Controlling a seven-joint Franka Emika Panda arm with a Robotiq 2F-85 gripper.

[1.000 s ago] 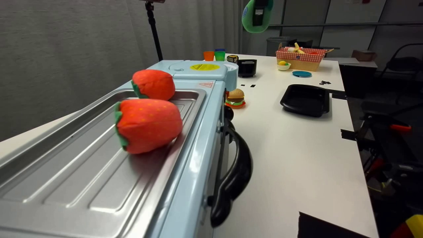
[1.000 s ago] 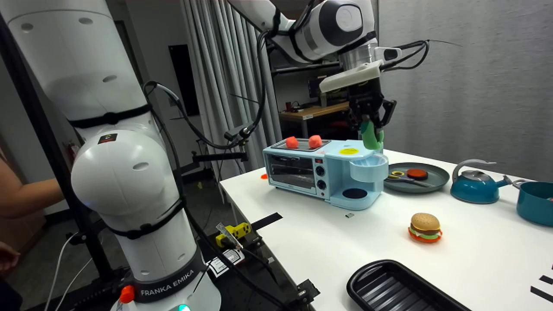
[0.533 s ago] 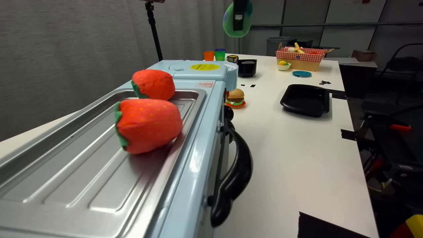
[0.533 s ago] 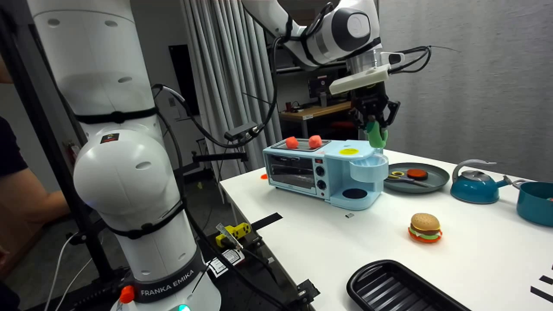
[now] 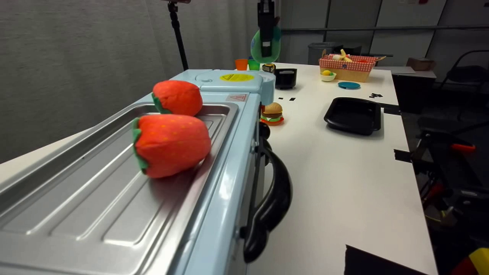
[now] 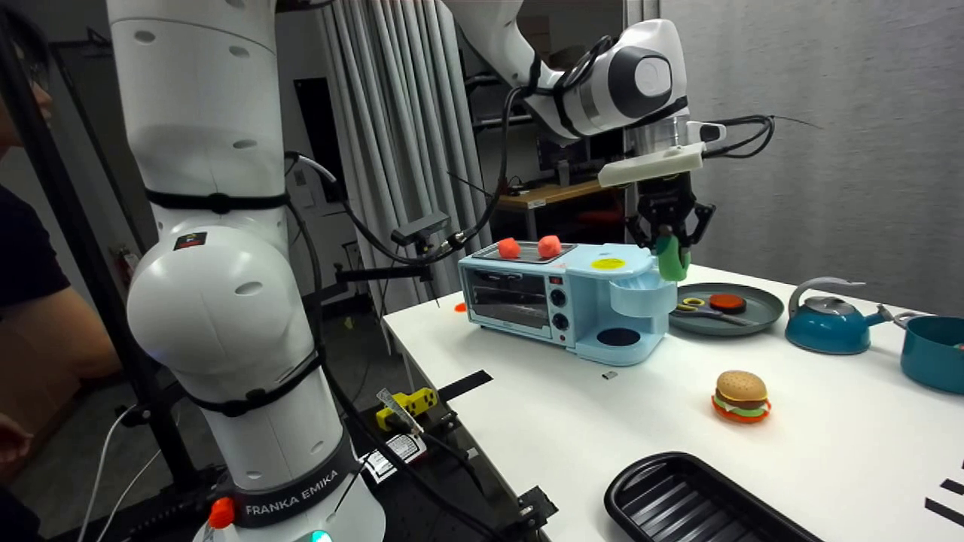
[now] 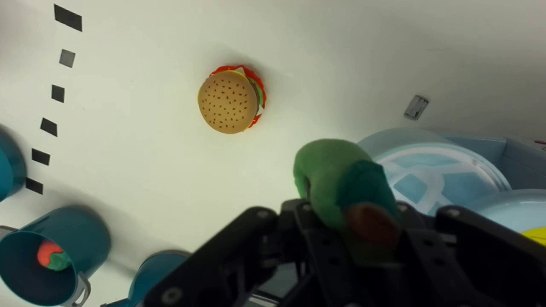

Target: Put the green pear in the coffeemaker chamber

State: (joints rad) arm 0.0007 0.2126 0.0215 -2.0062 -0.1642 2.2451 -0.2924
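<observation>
The green pear (image 6: 672, 260) is held in the air, with its dark-green end and brown stem facing up toward the wrist camera (image 7: 328, 170). My gripper (image 7: 353, 208) is shut on it, with a finger on each side. The pear also shows behind a black finger in an exterior view (image 5: 256, 47). The coffeemaker chamber is the pale-blue round open cup (image 6: 640, 297) on the end of the light-blue appliance. In the wrist view the chamber (image 7: 452, 187) lies just right of the pear, its left rim partly hidden by it. The pear is above the chamber's height.
Two red strawberries (image 5: 172, 145) lie on the metal tray (image 5: 95, 191) atop the appliance. A grey pan (image 6: 768, 309) with scissors stands behind the chamber. A teal kettle (image 6: 827, 325), teal pot (image 6: 934, 354), toy burger (image 6: 741, 397) and black tray (image 6: 700, 504) are on the table.
The gripper has carried the pear sideways, rightward in the view that shows the arm and leftward in the tray view, and has come down. The pear stays gripped; the table objects have not moved.
</observation>
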